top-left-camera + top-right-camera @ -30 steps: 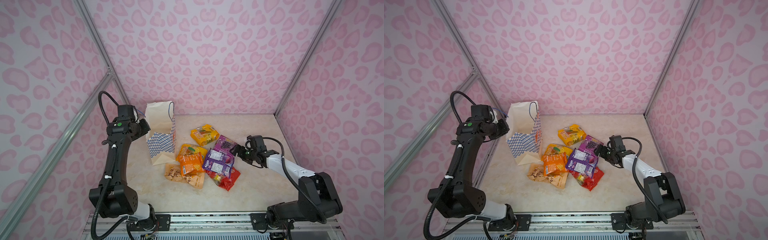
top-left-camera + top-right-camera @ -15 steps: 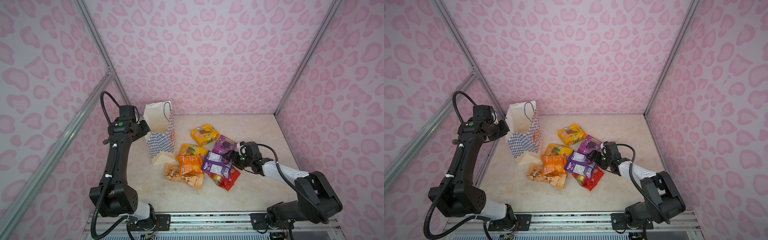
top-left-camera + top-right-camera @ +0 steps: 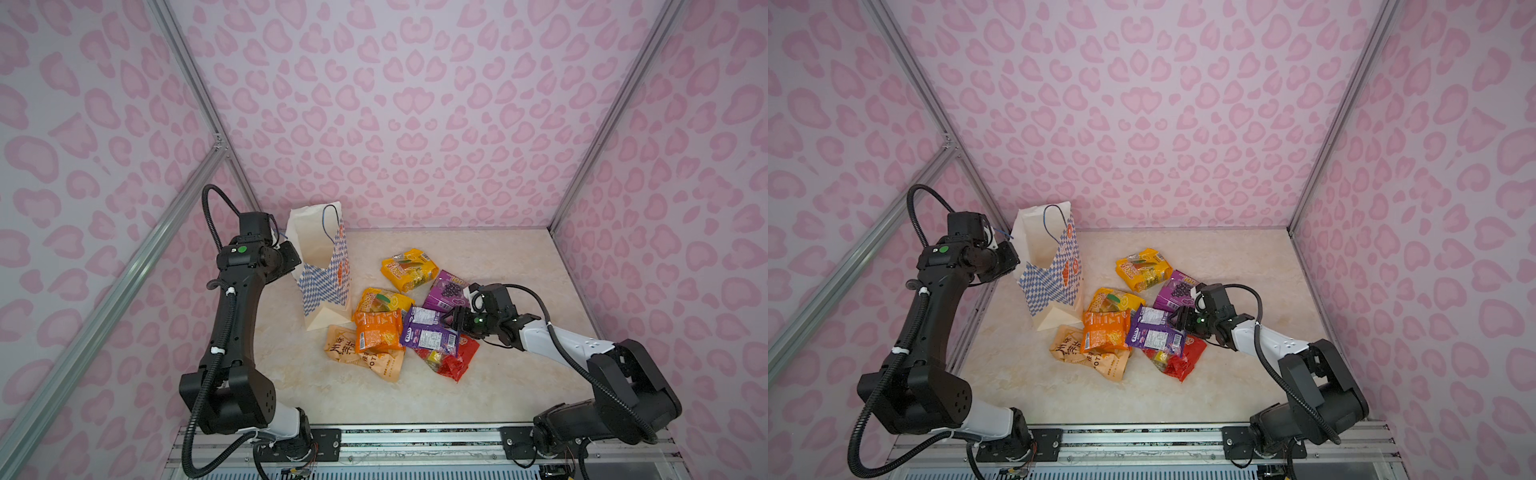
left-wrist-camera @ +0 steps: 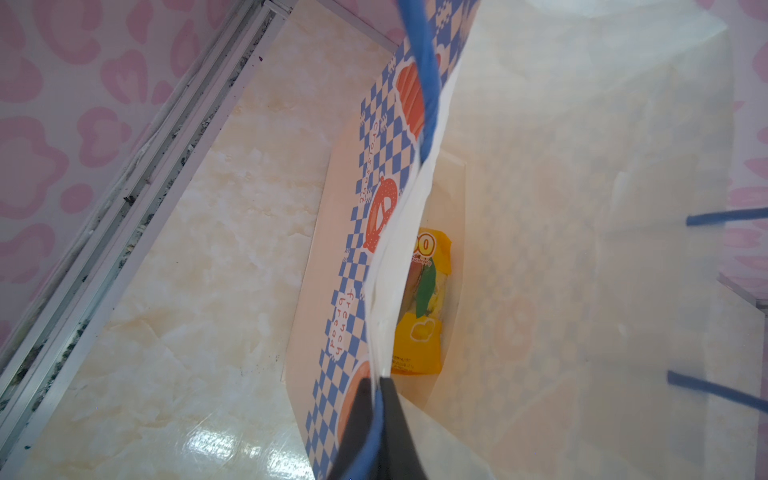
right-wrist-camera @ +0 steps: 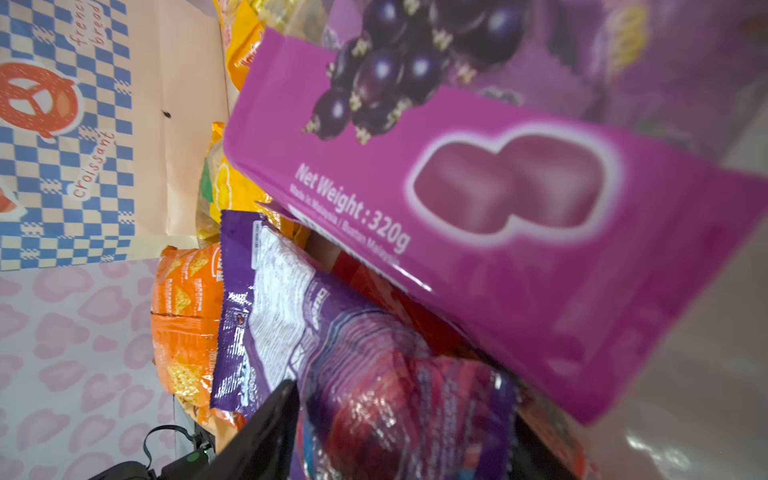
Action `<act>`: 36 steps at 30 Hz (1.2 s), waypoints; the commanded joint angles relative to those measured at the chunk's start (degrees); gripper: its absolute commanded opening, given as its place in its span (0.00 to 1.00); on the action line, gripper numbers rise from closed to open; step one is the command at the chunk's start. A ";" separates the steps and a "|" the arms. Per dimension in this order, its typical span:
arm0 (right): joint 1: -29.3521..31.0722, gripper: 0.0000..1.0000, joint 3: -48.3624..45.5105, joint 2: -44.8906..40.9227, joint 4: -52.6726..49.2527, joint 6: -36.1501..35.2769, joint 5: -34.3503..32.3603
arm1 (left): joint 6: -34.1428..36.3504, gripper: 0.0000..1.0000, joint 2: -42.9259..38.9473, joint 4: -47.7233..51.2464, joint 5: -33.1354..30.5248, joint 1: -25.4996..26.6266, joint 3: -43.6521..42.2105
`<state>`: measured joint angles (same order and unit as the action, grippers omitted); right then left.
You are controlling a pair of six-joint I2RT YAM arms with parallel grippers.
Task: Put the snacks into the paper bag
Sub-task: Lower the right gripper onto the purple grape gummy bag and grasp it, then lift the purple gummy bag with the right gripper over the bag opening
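Observation:
The cream paper bag with its blue check band stands upright at the back left, mouth up. My left gripper is shut on its rim and blue cord. One yellow packet lies inside at the bottom. The other snacks lie in a heap right of the bag: yellow, a second yellow, orange, tan, red, a grape-print purple one. My right gripper is low at the heap's right side, both fingers pressed on a purple packet.
Pink patterned walls close the cell on three sides. An aluminium frame bar runs down the left beside the left arm. The mounting rail crosses the front. Bare marble tabletop lies behind and right of the heap.
My right gripper moved left and down from beside the grape packet onto the purple packet, and its jaws narrowed around it. The left gripper kept its hold on the bag.

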<state>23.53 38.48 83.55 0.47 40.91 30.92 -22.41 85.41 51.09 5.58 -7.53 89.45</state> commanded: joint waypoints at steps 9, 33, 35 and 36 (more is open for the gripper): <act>1.43 0.00 6.34 -9.11 -1.03 -1.99 1.62 | 0.94 0.05 -1.83 0.77 4.90 -0.03 0.90; 12.57 0.00 42.41 -2.55 16.57 3.89 -7.27 | -3.09 0.04 -4.38 -4.02 15.83 5.94 -0.59; 14.47 0.00 44.99 -0.38 16.58 2.18 -9.25 | -3.79 0.04 -4.87 -4.75 16.36 6.04 -0.68; 15.48 0.00 46.11 0.90 15.83 0.80 -10.98 | -4.11 0.04 -4.90 -5.06 16.75 6.12 -0.68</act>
<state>37.21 82.35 82.21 12.93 44.29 24.49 -24.93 81.32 49.12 19.53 -1.54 88.49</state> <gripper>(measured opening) 0.072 0.058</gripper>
